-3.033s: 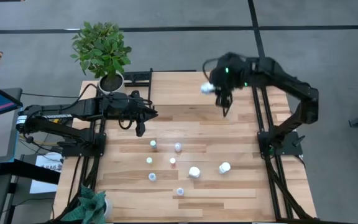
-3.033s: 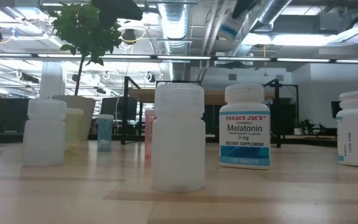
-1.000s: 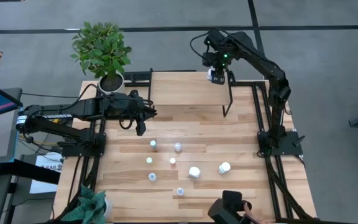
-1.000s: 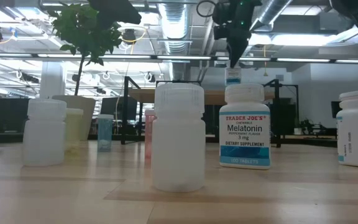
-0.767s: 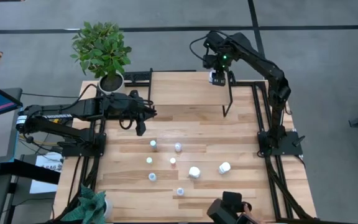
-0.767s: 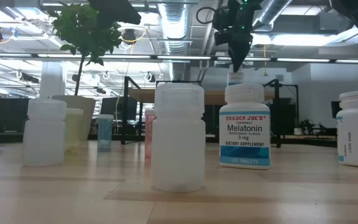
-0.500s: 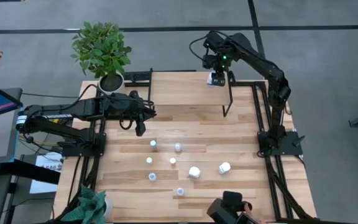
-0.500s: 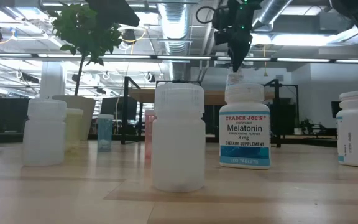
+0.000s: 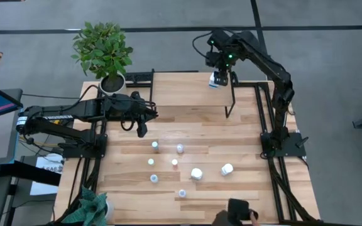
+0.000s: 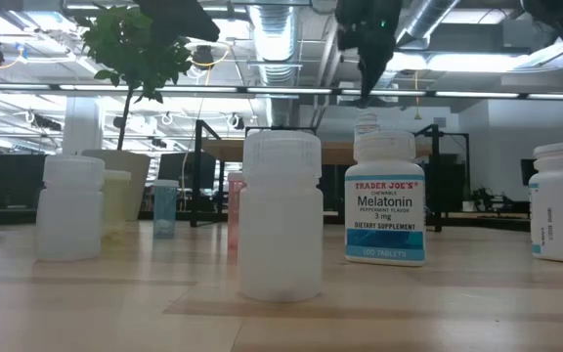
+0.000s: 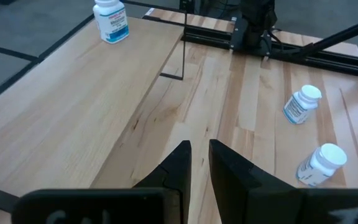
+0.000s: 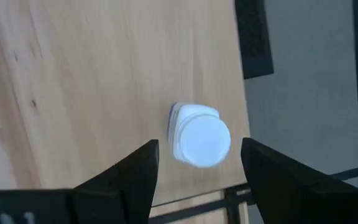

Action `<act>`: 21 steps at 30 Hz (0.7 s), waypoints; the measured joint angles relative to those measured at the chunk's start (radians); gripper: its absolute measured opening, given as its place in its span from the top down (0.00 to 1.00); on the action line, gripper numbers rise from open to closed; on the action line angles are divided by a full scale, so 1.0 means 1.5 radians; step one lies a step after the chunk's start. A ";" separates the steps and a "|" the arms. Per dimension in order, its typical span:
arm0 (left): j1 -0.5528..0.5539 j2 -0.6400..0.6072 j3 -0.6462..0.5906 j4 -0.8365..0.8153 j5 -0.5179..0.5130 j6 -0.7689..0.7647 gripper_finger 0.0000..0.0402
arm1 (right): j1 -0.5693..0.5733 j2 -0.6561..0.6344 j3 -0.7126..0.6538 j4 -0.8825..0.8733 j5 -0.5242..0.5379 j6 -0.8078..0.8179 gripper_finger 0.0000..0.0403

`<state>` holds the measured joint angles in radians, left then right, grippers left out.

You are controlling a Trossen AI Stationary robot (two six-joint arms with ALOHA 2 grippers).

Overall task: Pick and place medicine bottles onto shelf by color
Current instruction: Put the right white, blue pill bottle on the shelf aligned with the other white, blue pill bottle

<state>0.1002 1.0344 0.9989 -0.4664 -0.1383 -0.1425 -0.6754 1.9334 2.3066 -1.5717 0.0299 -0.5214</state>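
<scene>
A white medicine bottle (image 9: pixel 215 80) stands upright on its base at the far right corner of the shelf (image 9: pixel 181 88), a light wood top on thin black legs. My right gripper (image 9: pixel 222 68) hangs open just above it. In the right wrist view its fingers stand either side of the bottle's cap (image 12: pixel 199 138) without touching. Several small vials (image 9: pixel 155 145) and two white bottles (image 9: pixel 196 173) are on the table nearer the front. My left gripper (image 9: pixel 142 129) waits slightly open above the table's left side, its fingers (image 11: pixel 197 163) empty.
A potted plant (image 9: pixel 109 53) stands at the far left corner and another plant (image 9: pixel 92 207) at the near left. A dark object with a hand on it (image 9: pixel 239 210) shows at the near edge. Two white bottles (image 11: pixel 302 102) stand upright.
My right gripper has risen off the white bottle, which stays upright on the shelf's far right corner. The dark object at the near edge has newly appeared.
</scene>
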 joint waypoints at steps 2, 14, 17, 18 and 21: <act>0.000 0.000 0.000 0.000 0.000 0.000 0.89 | 0.013 -0.004 0.029 0.003 0.001 0.060 0.38; 0.000 0.000 0.000 -0.007 0.000 0.003 0.89 | 0.123 -0.198 -0.026 0.001 -0.102 0.361 0.38; 0.000 0.000 0.000 -0.009 0.000 0.003 0.89 | 0.180 -0.252 -0.070 0.001 -0.104 0.419 0.38; 0.000 0.000 0.000 -0.009 0.000 0.004 0.89 | 0.201 -0.270 -0.087 0.001 -0.103 0.441 0.38; 0.000 0.000 0.000 -0.009 0.000 0.005 0.89 | 0.273 -0.326 -0.146 0.001 -0.103 0.514 0.38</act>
<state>0.1001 1.0344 0.9989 -0.4805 -0.1387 -0.1356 -0.2663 1.4442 2.0871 -1.5701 -0.1253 0.2491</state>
